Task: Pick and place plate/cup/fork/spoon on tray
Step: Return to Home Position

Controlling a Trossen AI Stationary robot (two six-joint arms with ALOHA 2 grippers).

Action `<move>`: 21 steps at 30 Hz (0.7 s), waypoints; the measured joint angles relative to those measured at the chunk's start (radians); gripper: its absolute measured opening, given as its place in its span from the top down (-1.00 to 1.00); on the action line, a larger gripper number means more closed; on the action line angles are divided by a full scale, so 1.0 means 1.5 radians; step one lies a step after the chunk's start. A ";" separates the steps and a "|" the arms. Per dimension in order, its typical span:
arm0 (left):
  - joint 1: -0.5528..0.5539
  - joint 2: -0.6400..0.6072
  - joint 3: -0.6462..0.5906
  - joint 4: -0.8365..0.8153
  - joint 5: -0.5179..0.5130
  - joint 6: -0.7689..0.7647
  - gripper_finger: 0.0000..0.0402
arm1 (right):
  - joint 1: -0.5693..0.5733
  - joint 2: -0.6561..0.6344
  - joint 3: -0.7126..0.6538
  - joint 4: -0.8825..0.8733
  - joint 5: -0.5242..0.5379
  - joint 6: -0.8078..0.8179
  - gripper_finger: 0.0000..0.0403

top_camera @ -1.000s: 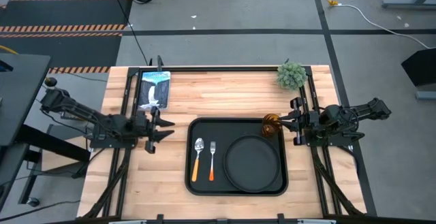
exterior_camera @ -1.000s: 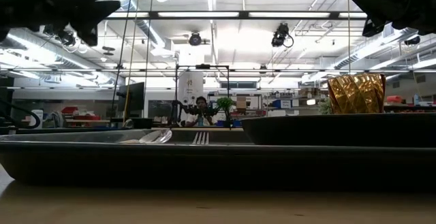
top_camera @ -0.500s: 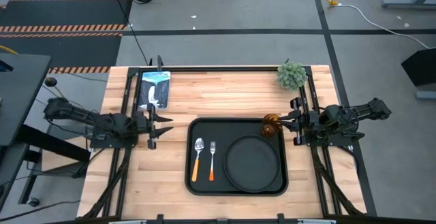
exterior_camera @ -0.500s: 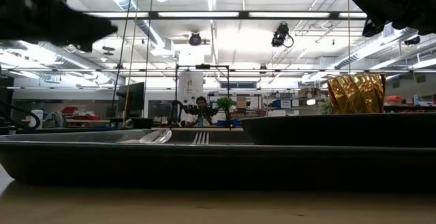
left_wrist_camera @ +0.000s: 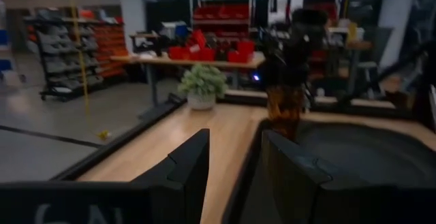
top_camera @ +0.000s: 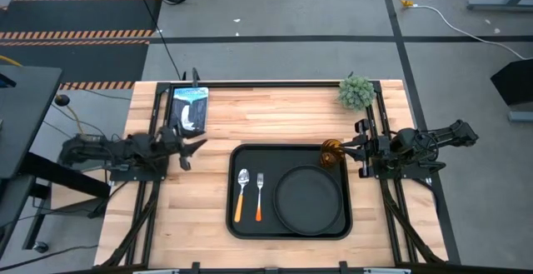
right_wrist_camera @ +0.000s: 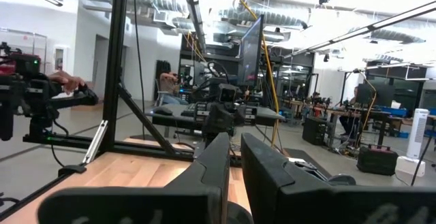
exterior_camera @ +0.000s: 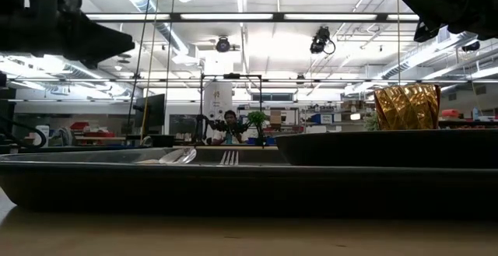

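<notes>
The black tray lies mid-table. On it rest the round black plate at the right, the fork and the spoon side by side at the left, and the amber cup, upright in the far right corner. The low view shows the cup behind the plate. My left gripper is open and empty, in the air left of the tray. My right gripper is shut and empty, raised to the right of the cup.
A small green potted plant stands at the table's far right corner. A white and blue packet lies at the far left. Bare wood shows on the tray's far side. A person sits in the room beyond the table.
My left arm has swung round a little. Its gripper has shifted a little toward the far edge, away from the tray, and has turned. The things on the tray have stayed put.
</notes>
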 joint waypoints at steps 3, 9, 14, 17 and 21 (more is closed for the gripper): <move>0.017 -0.020 0.000 0.007 -0.001 0.000 0.28 | 0.000 0.000 0.000 0.000 0.000 0.000 0.77; 0.029 -0.017 0.000 0.012 0.000 0.000 0.28 | 0.000 0.000 0.000 0.001 0.000 0.000 0.77; 0.029 -0.017 0.000 0.011 0.000 0.000 0.28 | 0.000 0.000 0.000 0.000 0.000 0.000 0.77; 0.029 -0.017 -0.001 0.011 0.000 0.000 0.28 | 0.000 0.000 0.000 0.000 0.000 0.000 0.77; 0.029 -0.017 -0.001 0.011 0.000 0.000 0.28 | 0.000 0.000 0.000 -0.008 0.000 0.000 0.77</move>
